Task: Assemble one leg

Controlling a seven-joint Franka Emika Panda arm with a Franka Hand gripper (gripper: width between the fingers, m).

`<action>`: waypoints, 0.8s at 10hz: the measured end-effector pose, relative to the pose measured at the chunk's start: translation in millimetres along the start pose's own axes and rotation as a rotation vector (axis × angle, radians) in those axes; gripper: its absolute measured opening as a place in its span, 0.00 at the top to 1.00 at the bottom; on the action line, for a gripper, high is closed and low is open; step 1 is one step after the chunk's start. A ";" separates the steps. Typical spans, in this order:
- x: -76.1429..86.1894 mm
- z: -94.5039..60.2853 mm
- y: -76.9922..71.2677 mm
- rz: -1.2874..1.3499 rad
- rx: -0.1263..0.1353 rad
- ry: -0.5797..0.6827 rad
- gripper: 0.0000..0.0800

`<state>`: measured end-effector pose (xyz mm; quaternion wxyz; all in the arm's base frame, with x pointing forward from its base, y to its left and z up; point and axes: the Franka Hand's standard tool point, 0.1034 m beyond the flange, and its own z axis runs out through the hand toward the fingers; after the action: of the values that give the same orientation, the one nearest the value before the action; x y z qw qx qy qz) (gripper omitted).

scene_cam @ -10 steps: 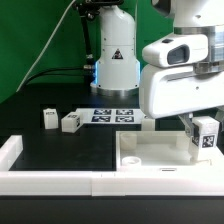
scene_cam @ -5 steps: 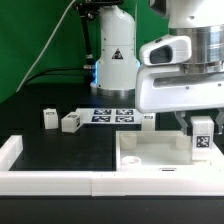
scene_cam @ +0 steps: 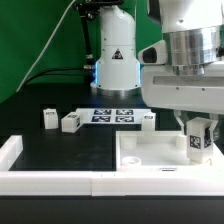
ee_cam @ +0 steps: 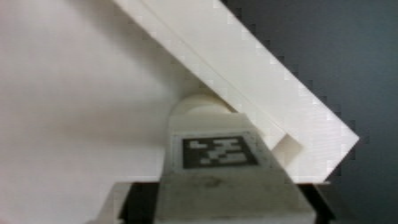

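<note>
My gripper [scene_cam: 199,128] is shut on a leg [scene_cam: 198,144], a small white post with a black-and-white marker on its side. I hold it upright over the near right corner of the white square panel [scene_cam: 150,152], just above or touching its floor. In the wrist view the leg [ee_cam: 222,145] fills the middle between my fingers, its tip against the panel's raised rim [ee_cam: 222,65]. Three more legs lie on the black table behind the panel: one [scene_cam: 48,118], a second [scene_cam: 71,122] and a small one [scene_cam: 148,119].
The marker board [scene_cam: 112,115] lies flat behind the panel, in front of the robot base [scene_cam: 113,65]. A white L-shaped fence [scene_cam: 20,165] runs along the table's front and left edge. A green backdrop and cables hang behind.
The gripper has turned about its vertical axis with the leg in it. The leg stays over the panel's near right corner, its marker now facing slightly differently.
</note>
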<state>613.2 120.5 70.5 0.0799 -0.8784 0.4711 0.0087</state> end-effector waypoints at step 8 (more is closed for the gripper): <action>-5.1 -2.6 -5.7 -0.172 -0.013 -0.011 0.21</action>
<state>614.9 127.4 74.3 0.0773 -0.9160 0.3936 0.0094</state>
